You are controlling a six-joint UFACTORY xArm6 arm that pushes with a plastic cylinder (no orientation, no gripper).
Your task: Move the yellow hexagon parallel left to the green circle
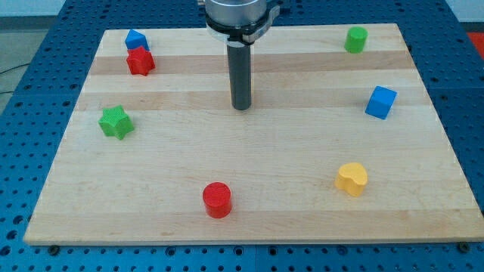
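Note:
The yellow block point(352, 179) lies at the board's lower right; its shape looks lobed, more like a heart than a hexagon. The green round block point(355, 39) stands near the top right corner. My tip point(241, 107) rests on the board at upper centre and touches no block. It is far to the left of the green round block and well up and left of the yellow block.
A blue cube point(380, 102) sits at the right, between the green round block and the yellow block. A red cylinder point(217, 199) is at bottom centre. A green star point(116, 122), a red star point(140, 61) and a small blue block point(135, 39) are at the left. The wooden board point(249, 219) ends at blue pegboard.

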